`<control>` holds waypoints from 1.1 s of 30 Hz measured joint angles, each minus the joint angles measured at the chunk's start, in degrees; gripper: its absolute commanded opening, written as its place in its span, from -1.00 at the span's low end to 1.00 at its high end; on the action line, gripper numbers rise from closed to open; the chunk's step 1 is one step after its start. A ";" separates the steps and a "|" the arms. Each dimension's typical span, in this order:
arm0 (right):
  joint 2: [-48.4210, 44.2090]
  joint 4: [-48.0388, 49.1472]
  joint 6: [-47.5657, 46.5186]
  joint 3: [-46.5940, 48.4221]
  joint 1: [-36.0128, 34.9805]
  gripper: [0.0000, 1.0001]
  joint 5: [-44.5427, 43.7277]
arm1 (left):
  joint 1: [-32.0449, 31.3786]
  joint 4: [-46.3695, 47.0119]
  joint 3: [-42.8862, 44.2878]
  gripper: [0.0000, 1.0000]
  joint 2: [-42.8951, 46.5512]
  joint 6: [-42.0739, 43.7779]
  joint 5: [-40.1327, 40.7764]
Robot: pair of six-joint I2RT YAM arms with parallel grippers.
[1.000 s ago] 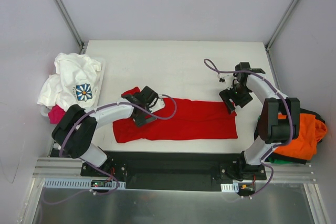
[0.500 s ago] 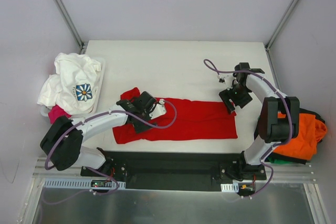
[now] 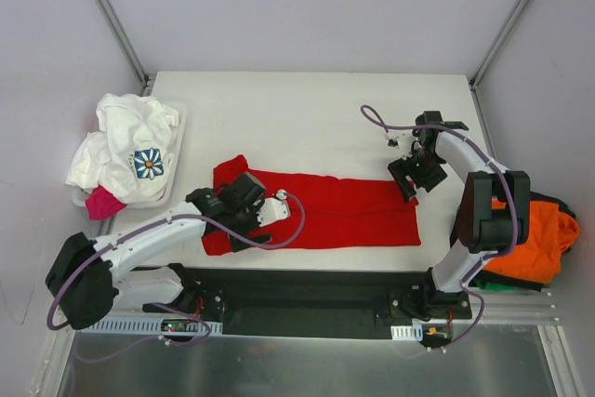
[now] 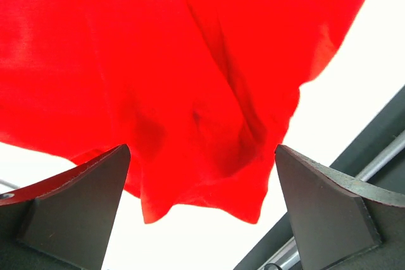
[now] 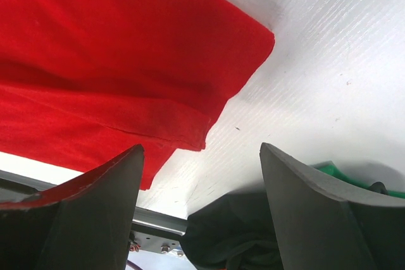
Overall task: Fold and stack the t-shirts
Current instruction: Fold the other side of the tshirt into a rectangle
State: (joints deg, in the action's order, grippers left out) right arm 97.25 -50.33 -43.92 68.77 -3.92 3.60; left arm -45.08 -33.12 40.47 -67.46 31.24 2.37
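White table between pale grey walls, viewed from above. At the far-left edge, a heaped white cloth t-shirt with a blue square flower print, and a scrap of pink cloth poking out at its near side. Across the near middle of the table, a plain bright red cloth t-shirt, folded into a long band running left to right, smooth along most of its length, creased and rumpled at the left end. Over that rumpled left end, the left end effector, fingers spread wide with nothing gripped, a broad rumpled stretch of the red fabric below them. Further right, over the far-right corner of the red band, the right end effector, also spread and pinching nothing, with bare table and the neat folded corner between its fingers in the wrist view. Off the right edge of the table, a bunched orange cloth t-shirt beside some dark green cloth.
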 measured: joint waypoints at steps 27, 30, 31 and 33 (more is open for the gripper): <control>-14.45 2.64 0.83 -2.93 -11.69 0.93 -12.26 | 10.32 19.32 7.32 0.99 -13.49 7.17 18.73; -14.23 4.07 0.33 -6.25 -13.70 0.93 -13.68 | 12.17 19.63 7.32 0.99 -15.87 7.37 18.80; -14.08 4.31 0.11 -6.99 -14.12 0.93 -13.97 | 12.63 19.85 7.32 0.99 -16.70 7.41 18.86; -13.57 5.75 -0.33 -8.96 -14.95 0.93 -14.71 | 13.22 20.24 7.32 0.99 -18.36 7.52 19.34</control>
State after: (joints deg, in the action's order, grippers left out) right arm 83.68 -44.58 -44.25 59.81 -18.87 -11.11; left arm -31.86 -12.88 47.79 -85.82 38.76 21.71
